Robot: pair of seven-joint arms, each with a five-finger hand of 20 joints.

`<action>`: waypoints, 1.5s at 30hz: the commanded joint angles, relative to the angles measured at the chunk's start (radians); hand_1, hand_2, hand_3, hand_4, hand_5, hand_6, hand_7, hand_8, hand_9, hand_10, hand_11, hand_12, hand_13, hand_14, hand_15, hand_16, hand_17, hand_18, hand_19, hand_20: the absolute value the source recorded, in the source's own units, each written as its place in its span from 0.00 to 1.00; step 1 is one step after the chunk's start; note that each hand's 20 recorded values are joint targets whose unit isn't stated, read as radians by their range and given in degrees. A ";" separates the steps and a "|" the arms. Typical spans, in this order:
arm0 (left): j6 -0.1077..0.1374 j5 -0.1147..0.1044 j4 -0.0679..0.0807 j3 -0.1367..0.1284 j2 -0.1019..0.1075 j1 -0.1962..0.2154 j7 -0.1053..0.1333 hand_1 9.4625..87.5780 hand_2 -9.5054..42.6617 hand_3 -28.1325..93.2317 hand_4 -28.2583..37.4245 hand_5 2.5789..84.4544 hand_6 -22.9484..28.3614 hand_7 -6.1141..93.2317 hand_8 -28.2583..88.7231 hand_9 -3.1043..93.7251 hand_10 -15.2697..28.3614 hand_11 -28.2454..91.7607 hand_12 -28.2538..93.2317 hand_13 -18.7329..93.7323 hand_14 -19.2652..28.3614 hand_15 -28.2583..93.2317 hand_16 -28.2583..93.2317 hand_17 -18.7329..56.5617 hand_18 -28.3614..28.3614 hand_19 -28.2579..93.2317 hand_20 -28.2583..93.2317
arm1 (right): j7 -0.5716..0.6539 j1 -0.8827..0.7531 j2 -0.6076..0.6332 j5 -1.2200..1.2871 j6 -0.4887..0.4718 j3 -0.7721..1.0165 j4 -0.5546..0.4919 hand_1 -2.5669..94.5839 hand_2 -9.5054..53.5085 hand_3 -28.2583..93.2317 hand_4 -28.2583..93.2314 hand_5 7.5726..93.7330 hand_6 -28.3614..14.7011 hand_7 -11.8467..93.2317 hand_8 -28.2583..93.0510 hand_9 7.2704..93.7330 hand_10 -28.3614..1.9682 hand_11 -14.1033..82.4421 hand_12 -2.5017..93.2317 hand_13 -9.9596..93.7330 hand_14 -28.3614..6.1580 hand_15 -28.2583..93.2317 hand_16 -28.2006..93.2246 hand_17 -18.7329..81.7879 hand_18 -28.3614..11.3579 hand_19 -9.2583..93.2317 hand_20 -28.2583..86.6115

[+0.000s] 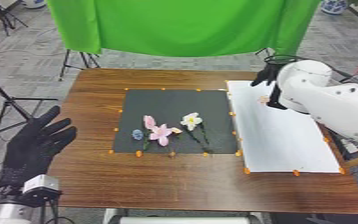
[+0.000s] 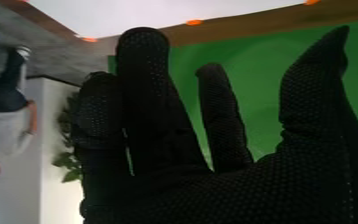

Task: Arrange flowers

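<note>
Head view: my right hand [image 1: 266,75] open, empty; 1 white flower [image 1: 191,121] left and nearside of my fingers, stem [image 1: 199,140] towards me.

In the head view we see a green cloth [image 1: 184,27] hanging at twelve o'clock beyond the brown bench [image 1: 202,192], a black stand [image 1: 13,100] at nine, a blue-and-white pot [image 1: 334,6] at one.

Open near strip of table [image 1: 202,190], flowers [image 1: 161,133] obstructing mat [image 1: 168,102] (nearer half), right arm [image 1: 335,106] over sheet [image 1: 282,145]
</note>
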 commanded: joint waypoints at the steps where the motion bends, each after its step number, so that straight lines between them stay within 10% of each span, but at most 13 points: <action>1: -0.032 0.024 0.008 0.005 -0.052 -0.016 -0.032 0.25 0.31 0.74 0.14 0.44 0.65 0.13 0.19 0.38 0.83 0.46 0.33 0.36 1.00 0.69 0.14 0.16 1.00 0.68 0.26 | -0.004 -0.080 -0.025 -0.010 -0.085 0.053 0.047 0.27 0.19 0.89 0.04 0.40 0.63 0.24 0.15 0.41 0.39 0.20 0.18 0.68 0.40 0.82 0.31 0.60 0.25 1.00 0.43; 18: -0.029 0.017 0.013 0.011 -0.060 -0.010 -0.015 0.26 0.31 0.74 0.14 0.44 0.65 0.13 0.19 0.38 0.83 0.46 0.33 0.36 1.00 0.70 0.14 0.17 1.00 0.68 0.26 | 0.014 -0.129 -0.019 -0.029 -0.140 0.077 0.085 0.27 0.20 0.90 0.04 0.34 0.65 0.24 0.14 0.37 0.43 0.19 0.18 0.69 0.41 0.85 0.30 0.60 0.23 1.00 0.44; 30: -0.046 0.025 0.020 0.021 -0.059 -0.027 -0.035 0.26 0.31 0.74 0.14 0.44 0.66 0.13 0.19 0.38 0.83 0.46 0.33 0.36 1.00 0.70 0.14 0.17 1.00 0.68 0.26 | 0.033 -0.139 0.020 -0.110 0.077 -0.029 0.044 0.50 0.03 0.87 0.01 0.59 0.67 0.38 0.17 0.70 0.63 0.31 0.18 0.81 0.65 0.74 0.33 0.64 0.32 1.00 0.34; 35: -0.048 0.024 0.021 0.015 -0.055 -0.026 -0.037 0.26 0.31 0.74 0.14 0.44 0.66 0.13 0.19 0.38 0.83 0.46 0.33 0.36 1.00 0.70 0.14 0.17 1.00 0.68 0.26 | 0.030 -0.118 0.043 -0.155 0.150 -0.085 0.023 0.61 0.00 0.83 0.00 0.70 0.74 0.48 0.23 0.90 0.74 0.22 0.33 0.86 0.77 0.70 0.39 0.67 0.36 1.00 0.36; 45: -0.034 0.014 0.011 0.010 -0.038 -0.001 -0.026 0.26 0.31 0.74 0.14 0.44 0.66 0.13 0.19 0.38 0.83 0.46 0.33 0.36 1.00 0.69 0.14 0.17 1.00 0.68 0.26 | 0.021 -0.050 0.059 -0.170 0.228 -0.109 -0.087 0.64 0.00 0.83 0.00 0.76 0.75 0.48 0.24 0.96 0.75 0.21 0.36 0.89 0.81 0.71 0.40 0.70 0.38 1.00 0.43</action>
